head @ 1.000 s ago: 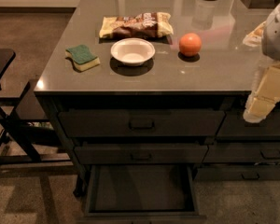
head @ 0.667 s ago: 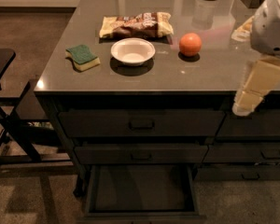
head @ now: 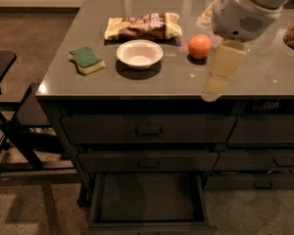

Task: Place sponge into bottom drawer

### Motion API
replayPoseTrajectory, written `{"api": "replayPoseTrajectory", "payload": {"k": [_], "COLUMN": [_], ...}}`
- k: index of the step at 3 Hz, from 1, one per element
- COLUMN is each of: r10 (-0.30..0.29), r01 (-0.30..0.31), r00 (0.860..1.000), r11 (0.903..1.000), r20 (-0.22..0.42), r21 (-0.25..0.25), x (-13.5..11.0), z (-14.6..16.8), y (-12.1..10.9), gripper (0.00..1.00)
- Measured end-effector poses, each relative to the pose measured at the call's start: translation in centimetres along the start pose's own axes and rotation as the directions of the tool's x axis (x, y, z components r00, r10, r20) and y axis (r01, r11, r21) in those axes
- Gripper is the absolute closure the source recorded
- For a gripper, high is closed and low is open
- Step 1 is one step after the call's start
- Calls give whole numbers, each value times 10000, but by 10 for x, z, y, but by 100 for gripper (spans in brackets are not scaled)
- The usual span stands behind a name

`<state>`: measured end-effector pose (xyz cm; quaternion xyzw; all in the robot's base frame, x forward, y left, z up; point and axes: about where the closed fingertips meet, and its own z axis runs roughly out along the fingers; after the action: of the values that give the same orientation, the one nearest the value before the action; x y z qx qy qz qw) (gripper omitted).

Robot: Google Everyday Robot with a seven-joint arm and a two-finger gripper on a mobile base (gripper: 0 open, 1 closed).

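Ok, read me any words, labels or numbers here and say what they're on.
Snack bag: printed wrapper, too blurred to read.
Cabinet front below the counter, right side: faint pale lettering, too blurred to read.
Gripper, hanging over the counter's front edge, right of the orange: no text.
Sponge, bottom drawer: no text.

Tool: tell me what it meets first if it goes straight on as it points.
The tool hangs right of the orange, pointing down and slightly left. It would probably meet the countertop near its front edge first; depth is unclear, so it may pass just in front.
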<state>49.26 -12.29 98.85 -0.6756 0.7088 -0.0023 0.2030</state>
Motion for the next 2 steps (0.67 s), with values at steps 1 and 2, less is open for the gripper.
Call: {"api": "replayPoseTrajectory", "payload": {"k": [1, 2], "r10": [-577, -622], "r01": [584, 630], "r00": [9979, 9976], "r11": [9980, 9977], "r20": [280, 305], "r21": [-257, -260], "x": [-35, -38], "z": [20, 21], "y": [-14, -15], "gripper": [0, 0]}}
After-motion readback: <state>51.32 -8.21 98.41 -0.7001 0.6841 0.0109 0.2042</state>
